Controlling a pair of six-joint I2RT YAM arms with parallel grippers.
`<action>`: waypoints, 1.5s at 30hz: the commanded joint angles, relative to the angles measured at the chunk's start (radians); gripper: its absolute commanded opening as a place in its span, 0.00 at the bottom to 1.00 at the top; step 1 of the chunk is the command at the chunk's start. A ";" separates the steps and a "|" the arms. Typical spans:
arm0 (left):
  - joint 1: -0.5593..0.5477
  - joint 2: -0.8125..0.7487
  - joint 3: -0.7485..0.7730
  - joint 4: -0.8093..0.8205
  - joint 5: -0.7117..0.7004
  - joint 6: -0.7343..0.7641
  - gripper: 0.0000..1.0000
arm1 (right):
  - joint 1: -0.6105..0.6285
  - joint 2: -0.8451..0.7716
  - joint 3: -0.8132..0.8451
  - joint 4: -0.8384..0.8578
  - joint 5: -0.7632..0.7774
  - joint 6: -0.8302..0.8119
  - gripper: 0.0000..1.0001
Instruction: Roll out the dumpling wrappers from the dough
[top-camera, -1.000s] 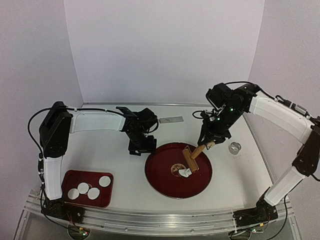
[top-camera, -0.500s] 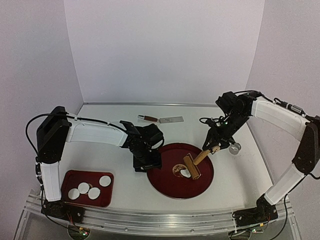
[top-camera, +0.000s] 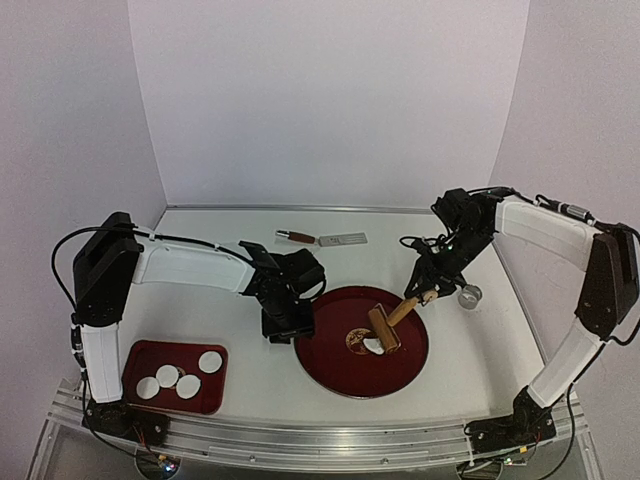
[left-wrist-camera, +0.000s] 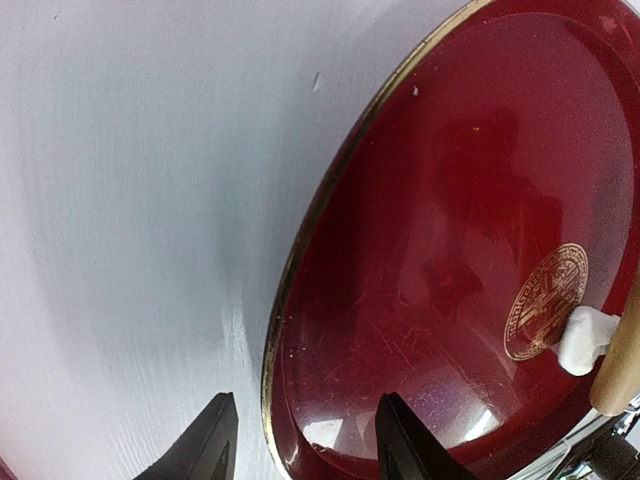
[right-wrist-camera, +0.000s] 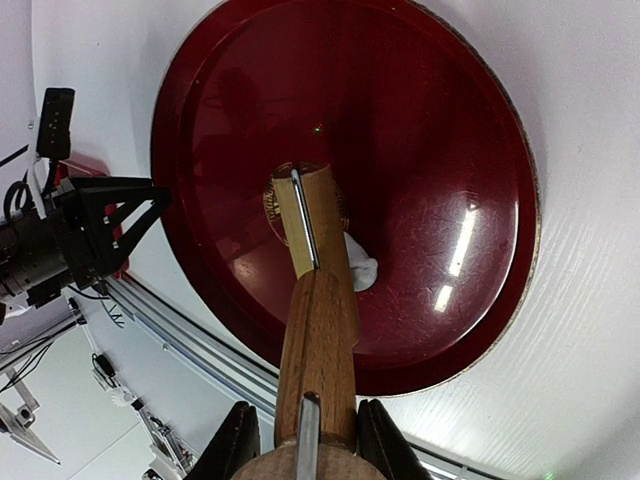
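Note:
A ragged white dough piece (top-camera: 372, 346) lies near the middle of the round dark red plate (top-camera: 330, 365). The head of a wooden roller (top-camera: 384, 327) rests on the dough. My right gripper (top-camera: 425, 292) is shut on the roller's handle (right-wrist-camera: 318, 340); the dough (right-wrist-camera: 358, 265) peeks out beside the head. My left gripper (top-camera: 290, 325) is low at the plate's left rim. Its jaws are open and straddle the gold rim (left-wrist-camera: 290, 300), one finger over the table, one over the plate. Several round white dumpling wrappers (top-camera: 187, 386) lie in a small red tray (top-camera: 205, 400).
A small metal ring (top-camera: 468, 296) stands on the table right of the plate, near my right gripper. A flat scraper with a brown handle (top-camera: 325, 238) lies at the back. The tray sits front left beside the left arm's base.
My left gripper has come forward and right to the plate's rim, and its jaws have narrowed. The right gripper has shifted the roller slightly right over the dough.

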 joint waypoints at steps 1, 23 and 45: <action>0.001 0.013 -0.009 0.007 -0.019 0.007 0.43 | -0.006 -0.016 -0.037 0.012 0.054 -0.021 0.00; 0.001 0.089 -0.016 -0.046 -0.086 0.060 0.01 | -0.005 0.014 -0.162 0.005 0.378 0.025 0.00; 0.018 0.063 -0.034 -0.075 -0.111 0.044 0.00 | -0.015 0.165 -0.214 -0.004 0.682 0.025 0.00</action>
